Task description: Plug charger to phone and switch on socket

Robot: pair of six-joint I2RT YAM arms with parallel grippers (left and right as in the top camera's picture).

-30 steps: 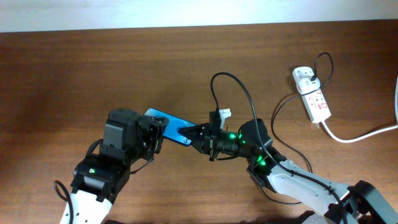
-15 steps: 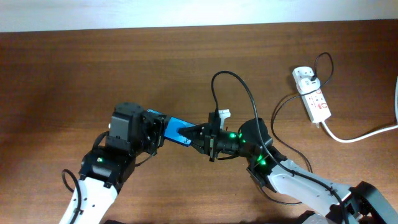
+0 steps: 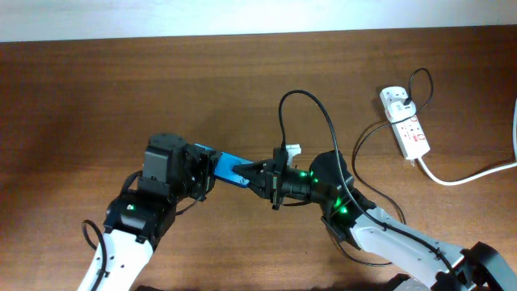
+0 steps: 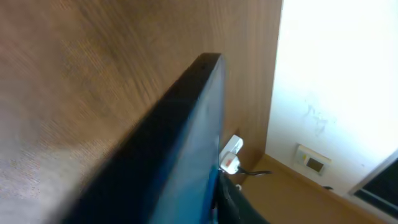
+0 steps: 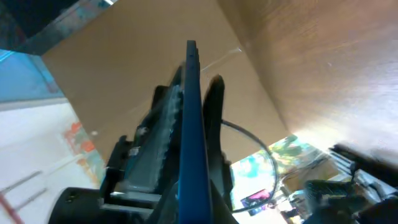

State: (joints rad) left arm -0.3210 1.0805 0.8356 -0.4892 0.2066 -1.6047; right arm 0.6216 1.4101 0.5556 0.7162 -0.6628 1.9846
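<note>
The phone (image 3: 229,167) has a bright blue screen and is held off the table between both arms. My left gripper (image 3: 207,172) is partly open around its left end. My right gripper (image 3: 253,177) is shut on its right end. In the left wrist view the phone (image 4: 186,149) runs away edge-on. In the right wrist view the phone (image 5: 189,118) stands edge-on between my fingers. My right arm's own black cable (image 3: 312,106) loops above the right wrist; the charger's connector tip is hidden. The white socket (image 3: 406,122) lies at the far right with a plug in it.
The socket's thick white cord (image 3: 468,176) runs off the right edge. A pale wall borders the table's far edge (image 3: 242,32). A small white and red object (image 4: 230,155) shows past the phone's far end.
My left arm has swung forward and right, with its gripper still on the phone. The cable loop has shifted slightly right. The right gripper stays at the phone's right end.
</note>
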